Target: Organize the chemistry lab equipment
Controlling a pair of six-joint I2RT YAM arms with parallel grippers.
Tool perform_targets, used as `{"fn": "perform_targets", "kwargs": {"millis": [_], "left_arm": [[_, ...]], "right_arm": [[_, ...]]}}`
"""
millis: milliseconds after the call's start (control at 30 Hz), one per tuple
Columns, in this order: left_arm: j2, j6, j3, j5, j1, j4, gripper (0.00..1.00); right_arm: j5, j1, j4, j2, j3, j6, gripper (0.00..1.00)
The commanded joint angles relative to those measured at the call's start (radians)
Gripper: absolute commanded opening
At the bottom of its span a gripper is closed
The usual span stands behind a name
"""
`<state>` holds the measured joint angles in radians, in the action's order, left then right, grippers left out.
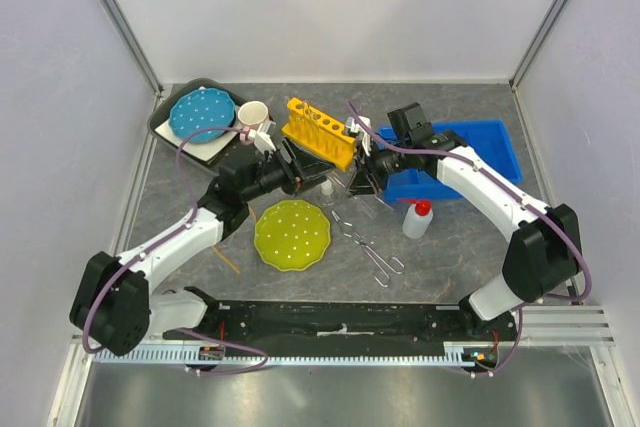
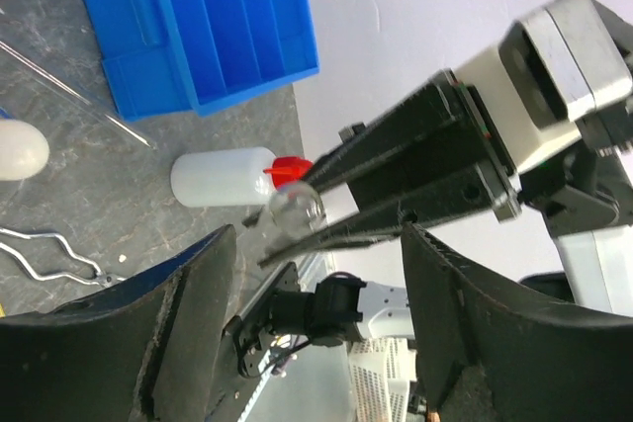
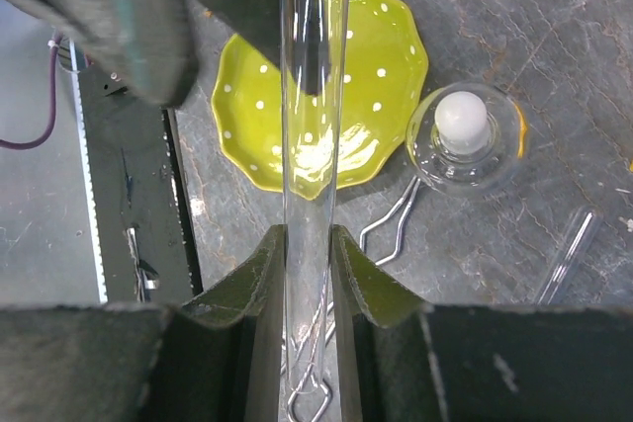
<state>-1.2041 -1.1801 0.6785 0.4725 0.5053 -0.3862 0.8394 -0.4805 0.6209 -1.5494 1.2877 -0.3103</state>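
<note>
The right jaws clench a thin, round-ended glass tube point(image 3: 312, 145) over the middle of the grey marbled worktop point(image 1: 440, 269), on the near side of the yellow holed rack point(image 1: 320, 133). The left jaws stand released, one on each side of the tube's domed tip. Below sit a small white-capped flask point(image 3: 463, 135), bent wire tongs point(image 1: 372, 249) and a white red-capped bottle point(image 1: 417, 219).

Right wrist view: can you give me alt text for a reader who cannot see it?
The right gripper pinches a clear glass tube that runs up the middle of the frame. Behind it on the grey table are a dotted yellow-green plate, a small white-capped flask and metal tongs.
</note>
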Motion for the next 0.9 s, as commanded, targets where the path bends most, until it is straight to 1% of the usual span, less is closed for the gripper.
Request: {"fn": "perform_targets", "kwargs": {"millis": [0,67,400,567,600,667,767,867], "left_arm": [[-0.034,0.065,0.104,-0.084,0.024,0.079,0.73],[-0.048,0.108,0.144,-0.110,0.039,0.139,0.71],[-0.104,0.301,0.276,-0.153,0.093,0.355,0.51],[-0.101,0.376,0.315,-0.179,0.105,0.449,0.47],[-0.101,0.401,0.320,-0.178,0.105,0.469,0.43],[-0.103,0.424,0.339,-0.172,0.107,0.486,0.41],[-0.107,0.461,0.362,-0.160,0.107,0.514,0.34],[-0.115,0.491,0.378,-0.141,0.107,0.526,0.22]], "right_arm": [[0.075,-0.001,-0.041,0.048,-0.018,-0.027,0.23],[0.082,-0.001,-0.041,0.048,-0.021,-0.027,0.23],[0.081,-0.001,-0.046,0.052,-0.031,-0.032,0.23],[0.072,-0.001,-0.046,0.051,-0.033,-0.036,0.23],[0.070,-0.001,-0.044,0.052,-0.033,-0.036,0.23],[0.070,-0.001,-0.046,0.051,-0.034,-0.039,0.23],[0.064,-0.003,-0.046,0.052,-0.037,-0.042,0.23],[0.059,0.000,-0.046,0.055,-0.042,-0.046,0.23]]}}
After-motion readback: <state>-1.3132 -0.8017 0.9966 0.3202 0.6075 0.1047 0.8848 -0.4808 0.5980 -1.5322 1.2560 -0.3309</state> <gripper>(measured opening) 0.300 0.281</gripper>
